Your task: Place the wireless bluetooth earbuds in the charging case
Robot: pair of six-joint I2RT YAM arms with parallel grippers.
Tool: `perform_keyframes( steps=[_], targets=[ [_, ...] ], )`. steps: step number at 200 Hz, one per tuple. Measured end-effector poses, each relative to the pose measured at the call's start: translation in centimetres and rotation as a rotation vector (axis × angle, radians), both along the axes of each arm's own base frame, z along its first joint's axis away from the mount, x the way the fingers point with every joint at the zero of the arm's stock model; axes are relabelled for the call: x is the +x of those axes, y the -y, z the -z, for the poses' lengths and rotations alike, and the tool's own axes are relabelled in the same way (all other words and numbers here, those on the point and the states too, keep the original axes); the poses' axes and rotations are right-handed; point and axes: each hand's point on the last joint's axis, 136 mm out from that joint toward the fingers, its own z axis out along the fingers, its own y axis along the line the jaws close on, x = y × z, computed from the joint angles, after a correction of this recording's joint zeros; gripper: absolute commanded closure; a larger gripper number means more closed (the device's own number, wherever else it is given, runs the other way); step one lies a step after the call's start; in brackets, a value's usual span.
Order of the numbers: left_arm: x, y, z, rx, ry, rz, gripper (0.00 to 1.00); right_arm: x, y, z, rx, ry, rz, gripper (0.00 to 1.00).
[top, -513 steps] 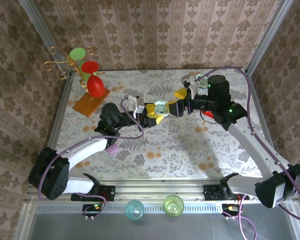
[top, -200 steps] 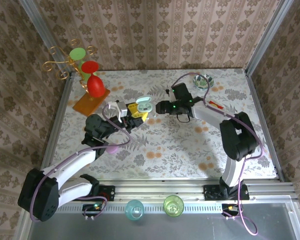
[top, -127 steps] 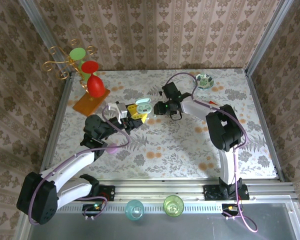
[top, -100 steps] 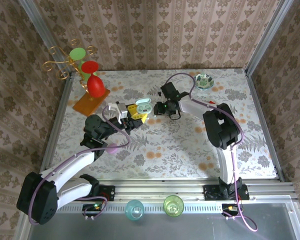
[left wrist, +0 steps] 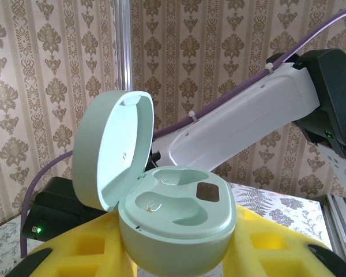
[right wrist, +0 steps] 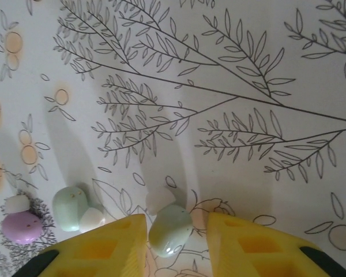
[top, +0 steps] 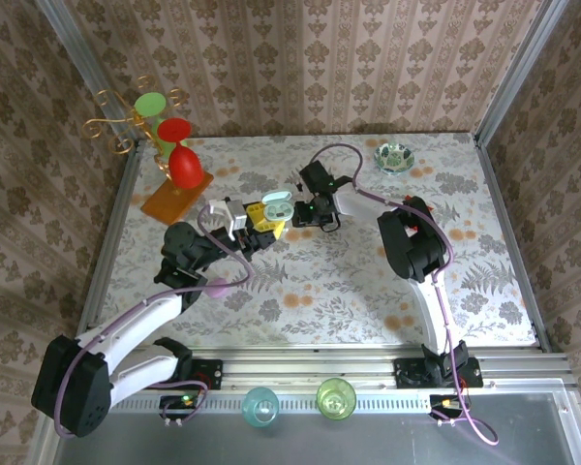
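The mint-green charging case (left wrist: pixel 176 222) is held upright with its lid open, and my left gripper (left wrist: pixel 179 257) is shut on its body with yellow fingers (left wrist: pixel 92 254). Both wells are empty. From above, the case (top: pixel 276 202) sits left of centre, with the right wrist (top: pixel 315 187) right beside it. My right gripper (right wrist: pixel 173 245) is open and low over the table. A mint earbud (right wrist: pixel 170 228) with a white tip lies between its yellow fingers (right wrist: pixel 251 242). Left of it lie another mint earbud (right wrist: pixel 71 206) and a lilac earbud (right wrist: pixel 24 226).
A gold rack with red and green glasses (top: pixel 169 145) and an orange board (top: pixel 174 201) stand at the back left. A small glass bowl (top: pixel 395 155) sits at the back right. A lilac object (top: pixel 216 288) lies beside the left arm. Two cups (top: pixel 260 404) stand below the table's near edge.
The right arm has swung left across the table and come down beside the case, over the earbuds. The left arm drew the case left earlier and now holds still.
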Motion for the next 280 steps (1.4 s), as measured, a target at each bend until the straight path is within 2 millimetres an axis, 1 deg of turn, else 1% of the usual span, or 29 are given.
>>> perform_keyframes(
  steps=[13, 18, 31, 67, 80, 114, 154, 179, 201, 221, 234, 250, 264, 280],
  targets=[
    [0.0, 0.0, 0.0, 0.001, -0.001, 0.0, 0.75, -0.1, 0.1, 0.0, -0.009, 0.0, -0.012, 0.73],
    [0.0, 0.0, 0.0, 0.001, -0.001, 0.0, 0.75, -0.2, 0.2, 0.0, -0.015, -0.003, -0.013, 0.75],
    [0.0, 0.0, 0.1, 0.002, -0.002, 0.0, 0.75, -0.2, 0.4, 0.1, -0.032, 0.0, -0.021, 0.77],
    [0.0, 0.0, 0.1, 0.003, 0.0, -0.001, 0.75, -0.5, 0.7, 0.2, -0.054, 0.005, -0.052, 0.77],
    [0.0, 0.0, 0.1, 0.003, 0.0, -0.001, 0.75, -1.1, 1.1, 0.2, -0.063, 0.0, -0.065, 0.76],
    [0.0, 0.0, 0.1, 0.003, 0.0, -0.001, 0.75, -4.6, 3.2, 0.0, -0.105, -0.033, -0.097, 0.76],
    [0.0, 0.0, 0.1, 0.003, 0.0, -0.001, 0.75, -10.2, 6.6, -0.5, -0.145, -0.077, -0.1, 0.76],
    [0.0, 0.0, 0.0, 0.002, 0.002, -0.001, 0.75, -13.7, 8.6, 0.0, -0.166, -0.117, -0.094, 0.76],
    [-0.1, -0.1, -0.1, 0.002, 0.003, -0.001, 0.75, -16.1, 10.2, 0.6, -0.19, -0.146, -0.081, 0.76],
    [-0.1, -0.1, 0.0, 0.006, 0.001, 0.0, 0.75, -17.2, 11.2, 0.8, -0.208, -0.151, -0.061, 0.7],
    [-0.2, 0.0, 0.1, 0.01, 0.001, 0.002, 0.75, -17.2, 11.6, 0.6, -0.221, -0.141, -0.047, 0.63],
    [-0.2, 0.0, 0.1, 0.011, 0.003, 0.002, 0.75, -16.9, 11.8, 0.3, -0.231, -0.12, -0.038, 0.5],
    [-0.2, 0.0, 0.1, 0.012, 0.004, 0.002, 0.75, -16.6, 11.9, -0.6, -0.224, -0.091, -0.019, 0.43],
    [-0.2, 0.0, 0.1, 0.012, 0.004, 0.002, 0.75, -16.3, 11.9, -2.1, -0.198, -0.037, 0.009, 0.39]
  ],
)
